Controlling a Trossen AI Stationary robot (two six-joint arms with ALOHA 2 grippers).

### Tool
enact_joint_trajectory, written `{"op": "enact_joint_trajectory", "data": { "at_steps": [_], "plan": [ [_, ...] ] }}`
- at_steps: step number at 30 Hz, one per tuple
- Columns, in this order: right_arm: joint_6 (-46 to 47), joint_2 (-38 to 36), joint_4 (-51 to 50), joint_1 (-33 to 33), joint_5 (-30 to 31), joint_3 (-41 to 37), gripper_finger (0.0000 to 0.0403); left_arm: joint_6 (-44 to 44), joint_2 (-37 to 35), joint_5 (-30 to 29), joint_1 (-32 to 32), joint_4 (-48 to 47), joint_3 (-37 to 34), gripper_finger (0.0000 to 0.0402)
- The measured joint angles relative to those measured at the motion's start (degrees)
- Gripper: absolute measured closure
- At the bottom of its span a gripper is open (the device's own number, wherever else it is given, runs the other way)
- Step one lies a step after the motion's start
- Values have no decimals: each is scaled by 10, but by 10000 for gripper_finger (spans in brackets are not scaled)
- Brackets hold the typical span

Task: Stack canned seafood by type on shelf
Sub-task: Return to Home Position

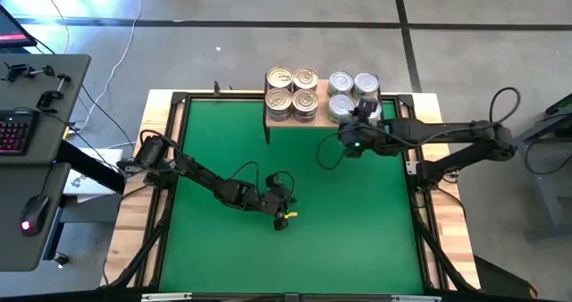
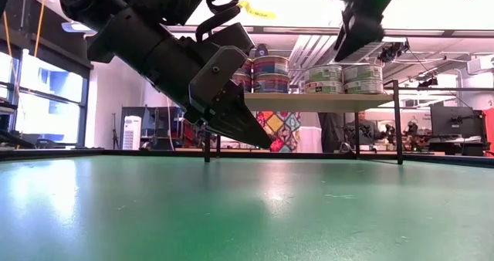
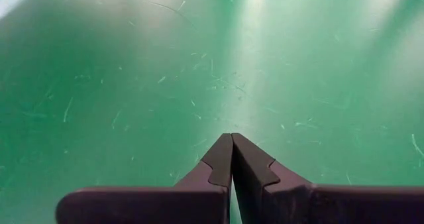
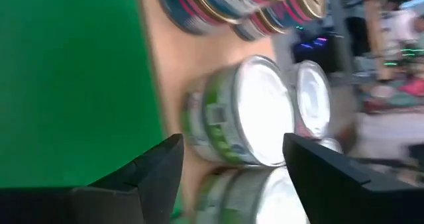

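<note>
Dark left jaws pressed together, empty, low over the green mat (image 1: 223, 248) mid-worktop; right jaws spread, empty, above the silver-lid tins (image 1: 342, 85) on the shelf (image 1: 293, 122); gold-lid tins (image 1: 292, 94) stacked beside them on the same shelf.

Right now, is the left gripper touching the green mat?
Apart. The low view shows the left gripper hanging above the green mat, with the room showing under its tip.

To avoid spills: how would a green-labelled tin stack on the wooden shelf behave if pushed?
Each stack of green-labelled, silver-lidded round metal tins looks low and wide: probably slides, not tips. Smooth lids may let the upper tin slip.
</note>
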Motion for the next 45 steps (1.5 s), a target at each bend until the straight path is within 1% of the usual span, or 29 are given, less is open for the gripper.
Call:
{"op": "enact_joint_trajectory", "data": {
  "at_steps": [5, 8, 13, 20, 21, 22, 23, 24, 26, 28, 29, 31, 33, 35, 38, 41, 45],
  "plan": [
    [74, -54, -4, 21, -90, 0, 151, 0, 0, 0, -3, 0, 0, 401],
    [114, -77, -4, 59, -126, 0, 151, 3, 0, 0, -7, 0, 0, 401],
    [160, -92, -22, 144, -130, 0, 151, 15, 0, 0, -13, 13, 0, 402],
    [275, -92, -97, 260, -132, 0, 151, 19, 0, 0, -14, 16, 0, 402],
    [293, -92, -106, 276, -132, 0, 151, 30, 0, 0, -16, 33, -2, 401],
    [309, -92, -113, 293, -132, 0, 151, 47, 0, 0, -18, 70, -10, 401],
    [323, -92, -117, 309, -132, -1, 152, 67, 0, 1, -21, 125, -23, 401],
    [336, -92, -119, 324, -132, -1, 153, 86, 0, 15, -23, 189, -42, 401],
    [357, -96, -121, 351, -132, -1, 159, 105, 0, 72, -22, 321, -86, 401],
    [369, -113, -106, 373, -129, -13, 169, 101, 0, 122, -17, 439, -132, 401],
    [373, -128, -96, 381, -128, -27, 175, 92, 0, 134, -13, 486, -154, 402],
    [386, -174, -68, 388, -128, -67, 191, 72, 0, 135, -7, 551, -198, 402],
    [398, -235, -37, 388, -127, -117, 207, 52, 0, 131, -3, 595, -235, 402],
    [396, -302, 16, 380, -127, -169, 222, 29, 0, 125, 2, 626, -262, 401],
    [357, -407, 128, 362, -133, -253, 240, 8, 0, 119, 9, 641, -290, 402],
    [297, -503, 247, 336, -174, -334, 250, -3, 0, 118, 18, 644, -300, 402],
    [244, -614, 323, 293, -229, -422, 254, -9, 0, 118, 32, 645, -298, 402]
  ]
}}
